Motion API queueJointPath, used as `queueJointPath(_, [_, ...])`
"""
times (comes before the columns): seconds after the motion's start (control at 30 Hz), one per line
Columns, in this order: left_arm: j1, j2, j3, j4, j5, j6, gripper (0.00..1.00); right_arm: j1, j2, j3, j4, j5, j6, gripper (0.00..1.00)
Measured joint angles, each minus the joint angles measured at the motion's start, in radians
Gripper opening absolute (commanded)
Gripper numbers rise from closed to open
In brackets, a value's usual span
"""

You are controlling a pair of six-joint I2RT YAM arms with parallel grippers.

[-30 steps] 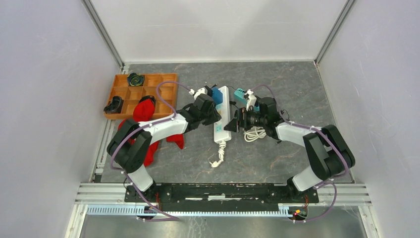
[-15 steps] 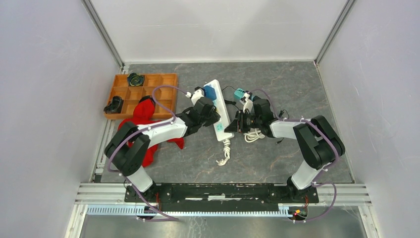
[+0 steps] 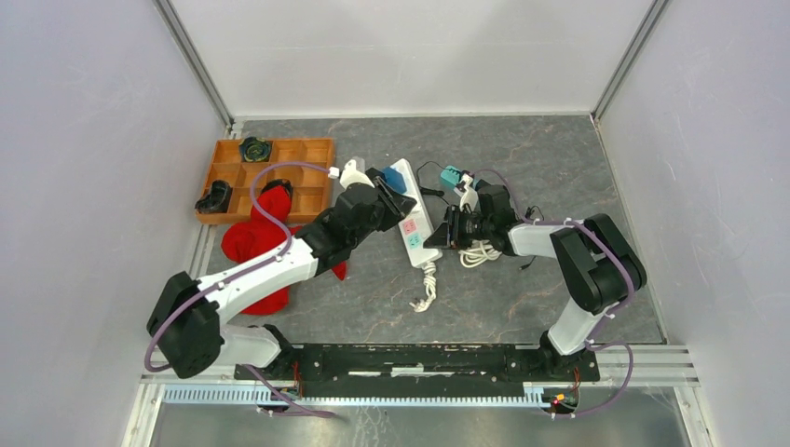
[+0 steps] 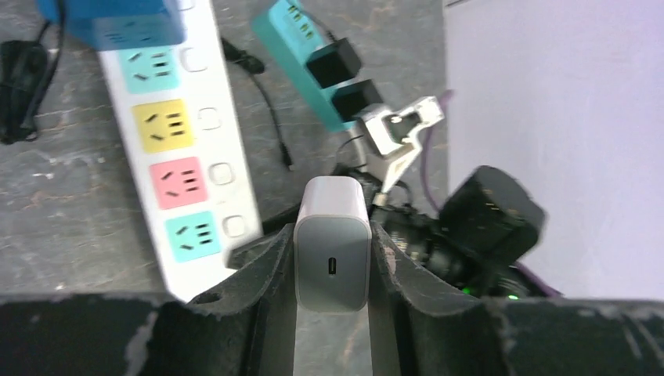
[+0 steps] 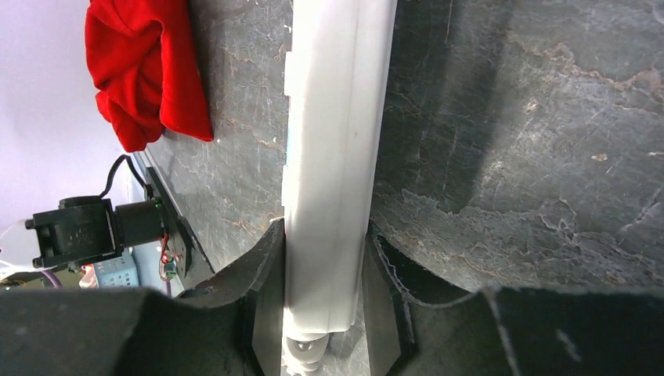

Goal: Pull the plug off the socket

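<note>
The white plug (image 4: 332, 243), a small block charger with one port in its end face, sits between the fingers of my left gripper (image 4: 332, 262), which is shut on it. It is off the socket, a white power strip (image 4: 184, 149) with coloured outlets, and hovers high over the strip's left edge. In the top view the left gripper (image 3: 389, 205) is over the strip's left edge and hides the plug. My right gripper (image 5: 325, 274) is shut on the strip's cable end (image 5: 333, 157), at the strip's right side (image 3: 445, 233).
A blue adapter (image 4: 117, 19) stays plugged at the strip's far end. A teal strip (image 4: 313, 59) with two black plugs lies to the right. An orange tray (image 3: 279, 142) stands at the left, a red cloth (image 3: 256, 237) below it, and a coiled white cable (image 3: 480, 251) under the right arm.
The right gripper closed on the strip's cable end. The left arm rose with the plug, which came away from the strip. The strip swung slightly.
</note>
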State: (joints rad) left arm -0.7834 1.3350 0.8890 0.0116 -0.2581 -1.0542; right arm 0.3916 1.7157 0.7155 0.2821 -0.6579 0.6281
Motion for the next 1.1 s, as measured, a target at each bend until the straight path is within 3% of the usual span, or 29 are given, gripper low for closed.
queueJointPath(0.17, [-0.003, -0.03, -0.006, 0.019, 0.018, -0.021, 0.02, -0.001, 0.012, 0.008, 0.001, -0.013, 0.002, 0.03])
queueJointPath(0.33, [-0.003, -0.059, -0.037, -0.056, -0.005, 0.022, 0.02, -0.002, 0.021, 0.023, -0.006, -0.03, -0.019, 0.43])
queueJointPath(0.47, [-0.003, -0.116, -0.05, -0.134, -0.037, 0.115, 0.02, 0.001, 0.03, 0.051, -0.032, -0.024, -0.097, 0.84])
queueJointPath(0.53, [-0.003, -0.148, -0.059, -0.169, -0.055, 0.167, 0.02, -0.001, 0.034, 0.061, -0.045, -0.003, -0.152, 0.93])
queueJointPath(0.83, [-0.003, -0.172, -0.089, -0.33, -0.054, 0.335, 0.02, -0.029, -0.025, 0.111, -0.157, 0.011, -0.369, 0.98])
queueJointPath(1.1, [-0.003, -0.091, -0.097, -0.392, -0.06, 0.42, 0.02, -0.06, -0.271, 0.151, -0.3, -0.093, -0.72, 0.98])
